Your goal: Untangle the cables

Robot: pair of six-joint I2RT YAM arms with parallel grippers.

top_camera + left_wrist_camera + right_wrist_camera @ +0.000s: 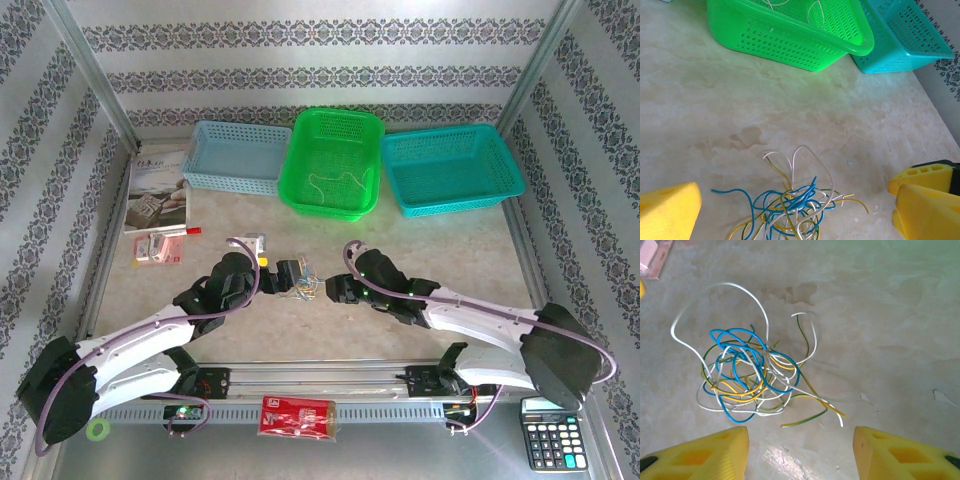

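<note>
Cables (303,286) rest in one knotted clump of blue, yellow, white and green-striped strands on the table (450,250), around the middle from left to right and nearer the near edge. They are well apart from the green basket (340,118) at the far side. We see the left gripper (292,277) just left of the clump, spread wide and empty. The right gripper (332,290) sits just right of it, released, with the strands lying beyond its fingertips.
</note>
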